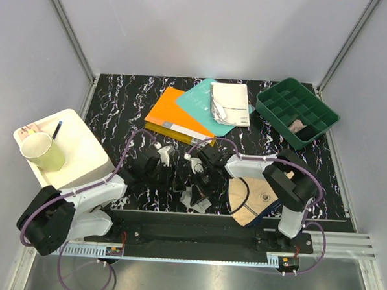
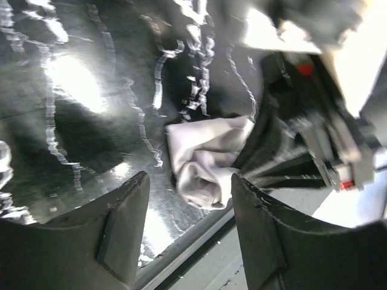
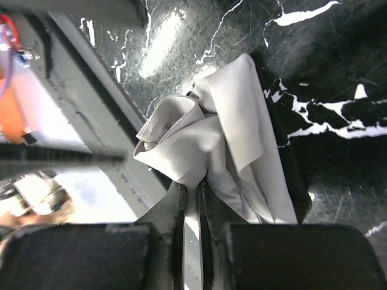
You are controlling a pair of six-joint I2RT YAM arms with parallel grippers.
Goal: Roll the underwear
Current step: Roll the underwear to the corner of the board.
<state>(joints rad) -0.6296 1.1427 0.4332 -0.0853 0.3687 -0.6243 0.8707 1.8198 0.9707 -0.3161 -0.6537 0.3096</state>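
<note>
Jaws of our right gripper [image 3: 192,194] clench a fold of the grey briefs [image 3: 211,130], we judge to stop the bunch unrolling at the table [image 1: 117,108] edge; left gripper [image 2: 188,184] gapes empty beside it

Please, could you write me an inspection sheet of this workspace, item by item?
Surface: glossy black marbled table.
Job's things: grey underwear crumpled at the near edge.
Clutter: flat beige cloth item with a navy edge lying to the right of the underwear, partly under the right arm; orange book, teal book and white booklet at the far side; green compartment tray far right; white tray with a cup on the left.
Grippers: left gripper open, holding nothing; right gripper shut on a fold of the grey underwear.
Cables: purple cables loop along both arms.
Surroundings: plain grey walls; nothing else seen.
</note>
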